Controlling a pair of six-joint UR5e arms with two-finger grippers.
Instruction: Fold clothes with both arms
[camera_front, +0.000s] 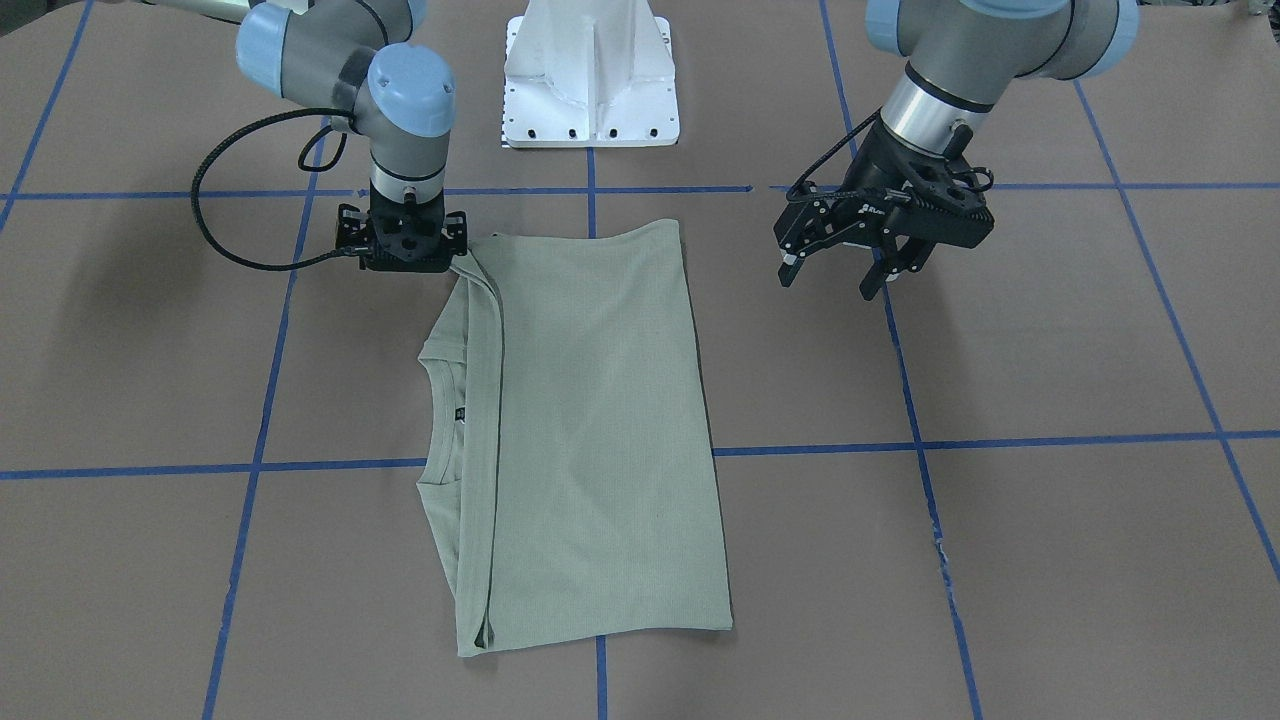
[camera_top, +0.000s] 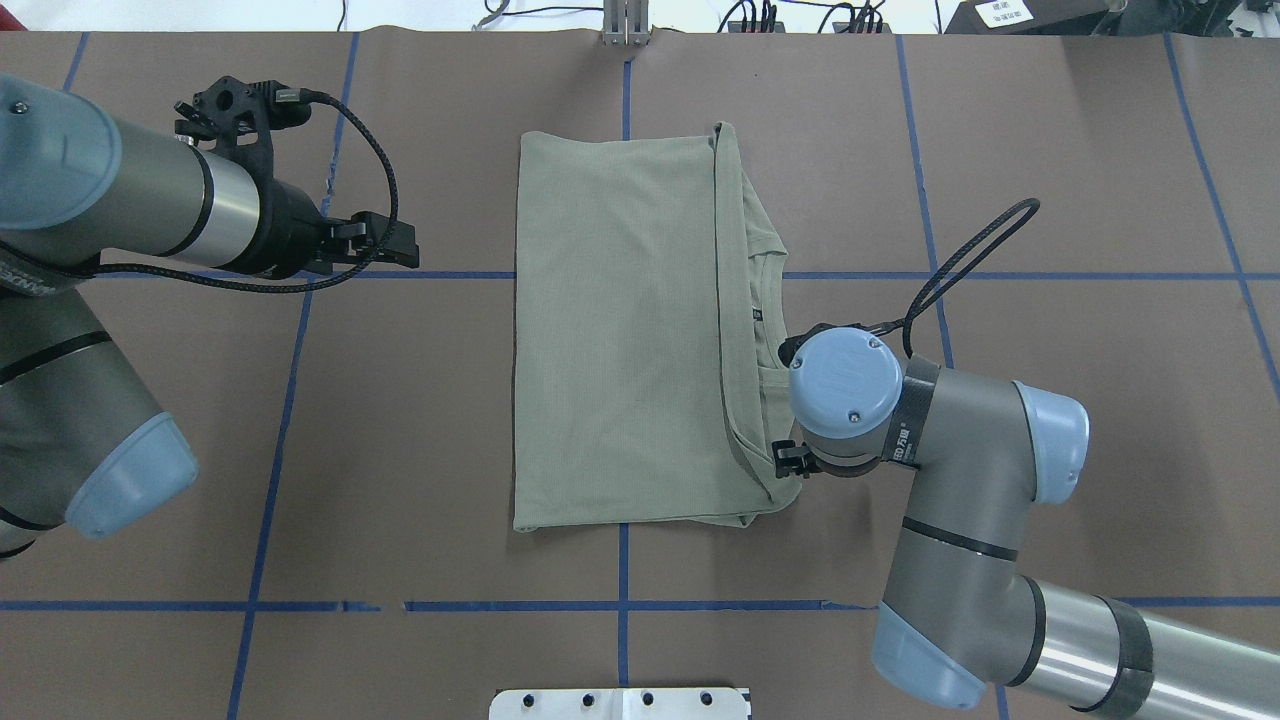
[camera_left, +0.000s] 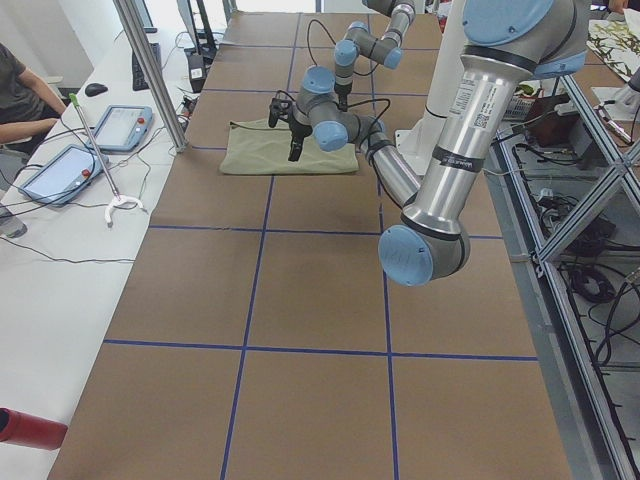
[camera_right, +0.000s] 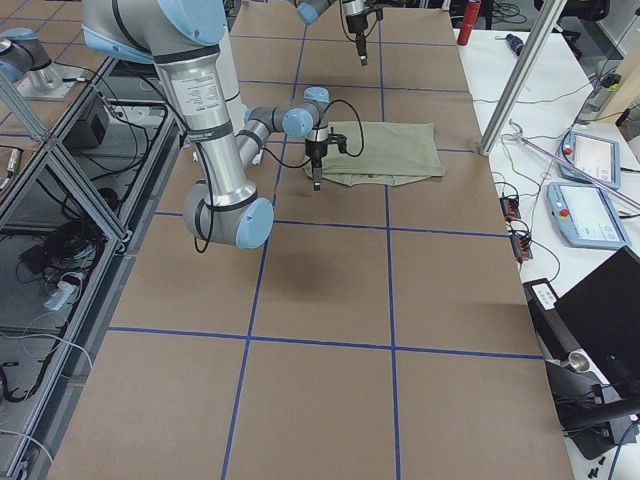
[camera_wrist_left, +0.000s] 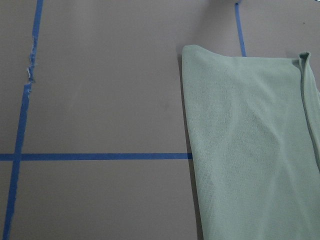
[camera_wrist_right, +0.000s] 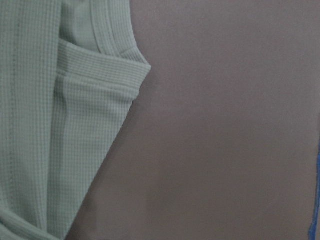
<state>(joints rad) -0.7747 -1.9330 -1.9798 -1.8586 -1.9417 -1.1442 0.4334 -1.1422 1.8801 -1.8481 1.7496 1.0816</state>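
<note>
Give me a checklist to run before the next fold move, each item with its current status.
1. Left gripper open: ok.
2. Left gripper off the shirt: ok, over the table beside it.
3. Right gripper at the shirt's collar-side corner: ok.
4. Right gripper's hold on cloth: none, fingers open.
5. Shirt lying flat: ok.
6. Both grippers at the shirt: not ok, only the right.

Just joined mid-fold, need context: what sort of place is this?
Probably a robotics lab workcell: a paper-covered table gridded in blue tape, and teach pendants on the side bench.
</note>
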